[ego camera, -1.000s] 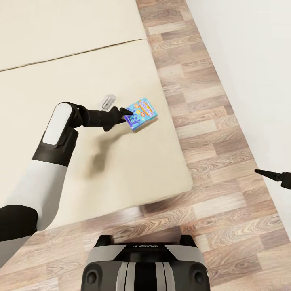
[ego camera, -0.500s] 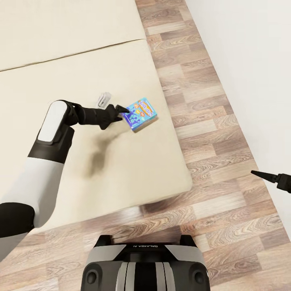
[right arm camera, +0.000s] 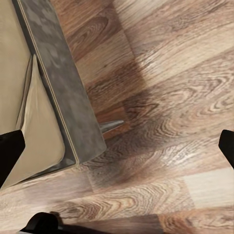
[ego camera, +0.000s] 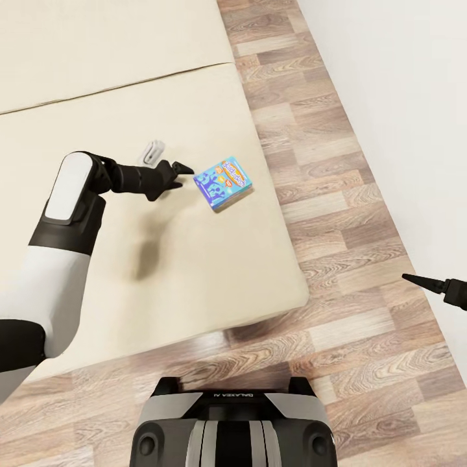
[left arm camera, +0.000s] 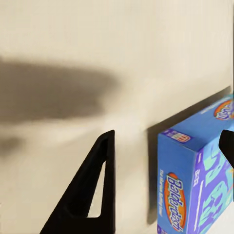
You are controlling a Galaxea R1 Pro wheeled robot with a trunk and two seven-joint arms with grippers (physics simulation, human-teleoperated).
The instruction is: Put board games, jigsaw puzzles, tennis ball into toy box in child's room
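Head view: the left pincer (ego camera: 183, 170) hangs low over the bed (ego camera: 194, 272), its tips just beside the near-left edge of the blue board game (ego camera: 224, 182) marked "Balderdash" and apart from it. The box lies flat on the beige mattress near the bed's right edge, with the wooden floor (ego camera: 337, 214) beyond. A small grey piece shows behind the wrist; it is part of the left arm.

Left wrist view: the pincer stands wide and empty. One finger (left arm camera: 92, 190) is over bare mattress; the other finger (left arm camera: 227, 146) shows past the box's printed lid, so the box's corner and narrow side sit within the gap.

Right wrist view: the right pincer (right arm camera: 117, 146) is spread wide and holds nothing, hanging over the floor beside the bed's grey base.

Step in hand, as judged: taking hold of the board game. A sound grasp calls for advancing until both fingers bracket the box across its thin dimension, well past the corner, then closing squarely; a hold on the corner alone would likely let the flat box pivot or slip.

Containers: the board game box is shut; its contents are hidden.
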